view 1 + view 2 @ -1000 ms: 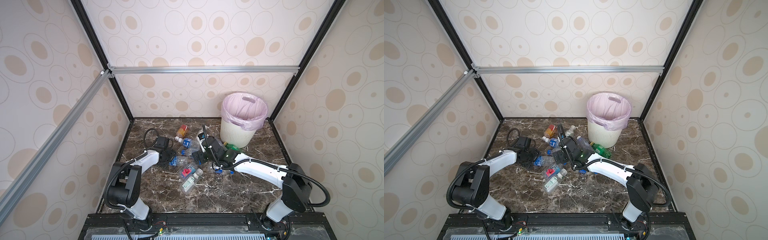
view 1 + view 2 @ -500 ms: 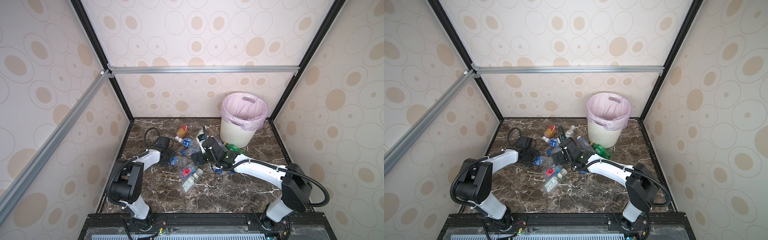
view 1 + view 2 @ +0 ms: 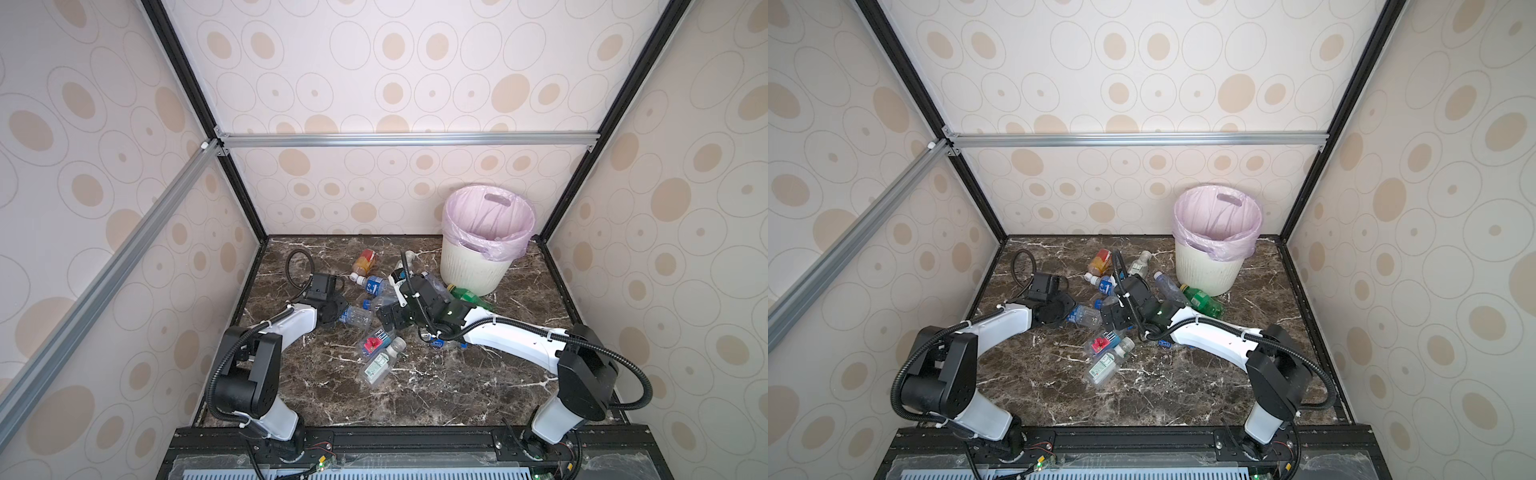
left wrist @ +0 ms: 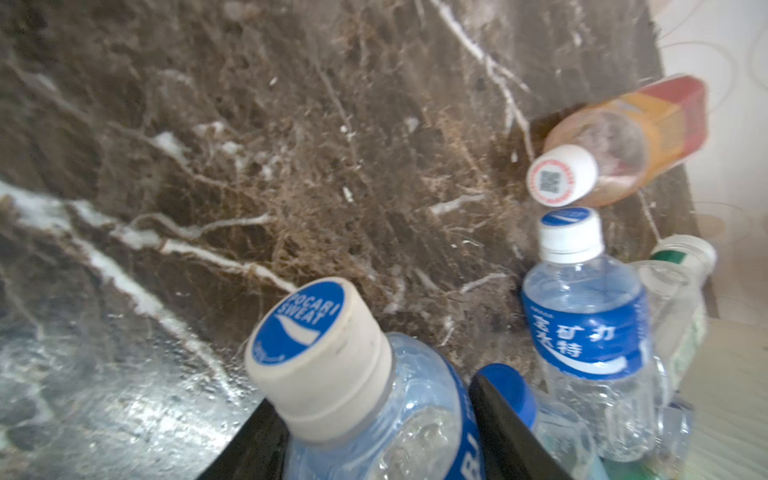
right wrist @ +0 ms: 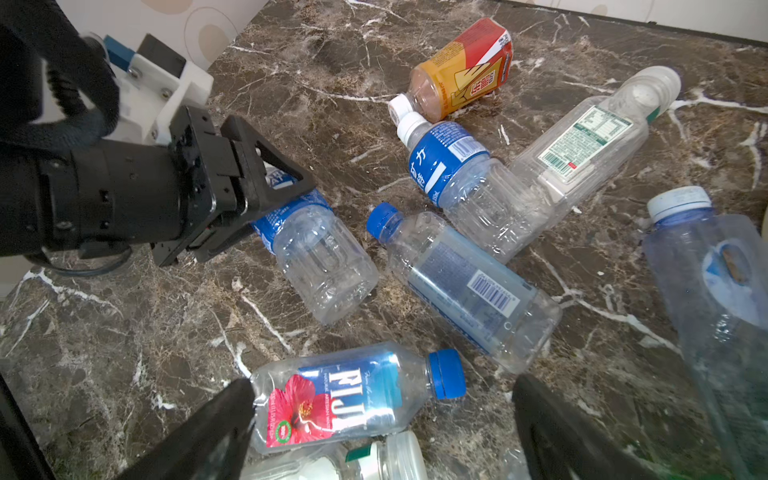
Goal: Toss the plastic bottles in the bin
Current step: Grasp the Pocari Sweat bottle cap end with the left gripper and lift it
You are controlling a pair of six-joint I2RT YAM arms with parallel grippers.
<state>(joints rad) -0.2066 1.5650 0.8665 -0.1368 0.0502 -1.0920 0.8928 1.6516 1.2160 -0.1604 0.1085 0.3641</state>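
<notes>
walls point(image 3: 415, 62): cream, beige oval print | floor point(image 3: 415, 395): dark brown veined marble | posts point(image 3: 232, 187): black | rails point(image 3: 415, 139): aluminium

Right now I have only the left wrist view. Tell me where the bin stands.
Observer: In both top views the bin stands upright in the far right corner.
Operator: Report the right gripper.
Observer: The right gripper hangs open over a lying bottle with a red flower label.
Operator: Name what lies nearest the bin.
Observer: A green bottle lies on its side by the bin's near foot.
</notes>
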